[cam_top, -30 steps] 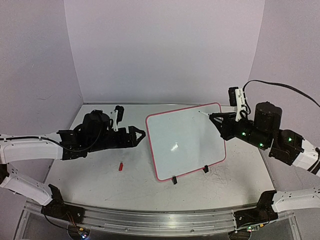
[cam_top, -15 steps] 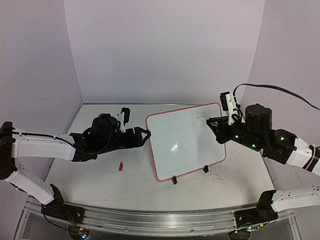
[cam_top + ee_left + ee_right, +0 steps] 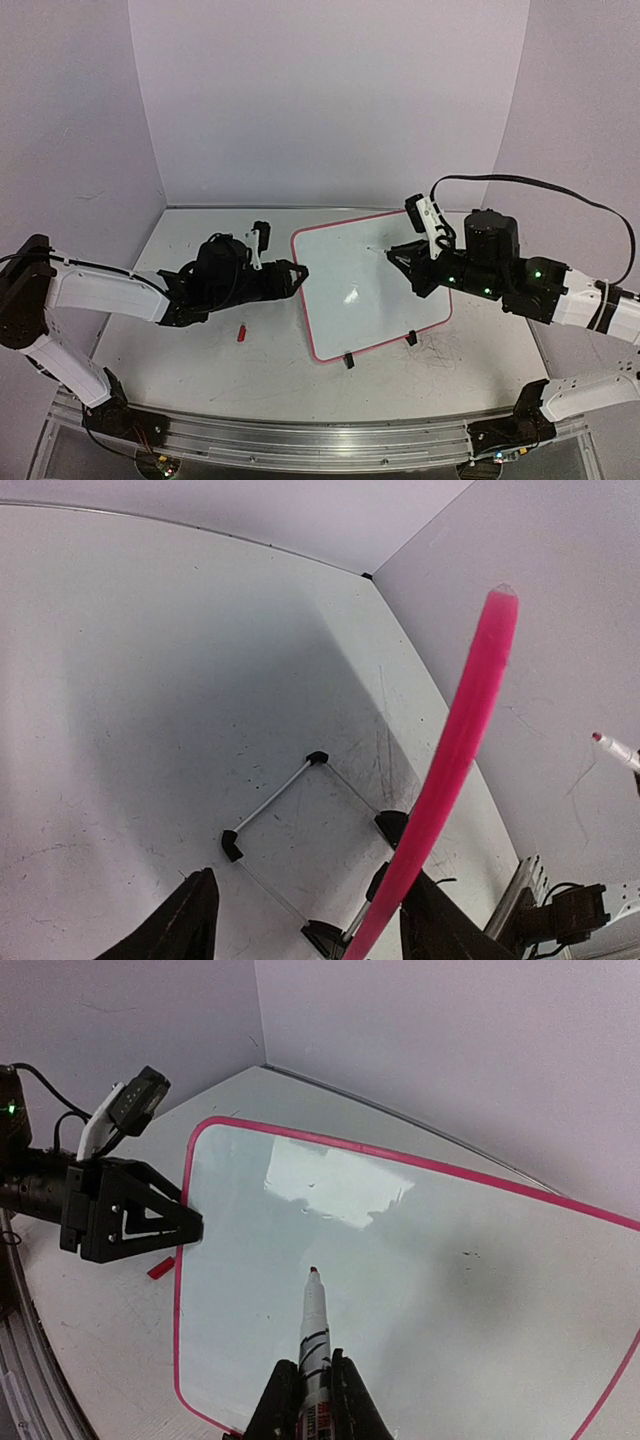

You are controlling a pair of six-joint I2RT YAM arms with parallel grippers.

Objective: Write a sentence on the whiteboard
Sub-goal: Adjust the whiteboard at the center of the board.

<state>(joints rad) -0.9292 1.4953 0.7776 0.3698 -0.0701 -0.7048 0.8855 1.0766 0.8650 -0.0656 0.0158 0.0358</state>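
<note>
The whiteboard (image 3: pixel 370 285) stands tilted at frame centre on the desk (image 3: pixel 200 360), blank. It seems light and glossy, easy to tip, so my left hand (image 3: pixel 298 271) straddles its left frame edge, fingers apart; my right hand (image 3: pixel 398 262) is clenched on the marker (image 3: pixel 314 1325)

The whiteboard (image 3: pixel 372 280) is a rectangular, glossy white board with a thin pink-red frame (image 3: pixel 455 750) and rounded corners. It stands near the middle of the table (image 3: pixel 200 350) on two small black clip feet (image 3: pixel 348 360) at its lower edge. It is propped at a tilt with its face turned up and toward the near side, and skewed so that its lower-left corner comes nearest. A bright patch of reflected light lies on the white face.
</note>
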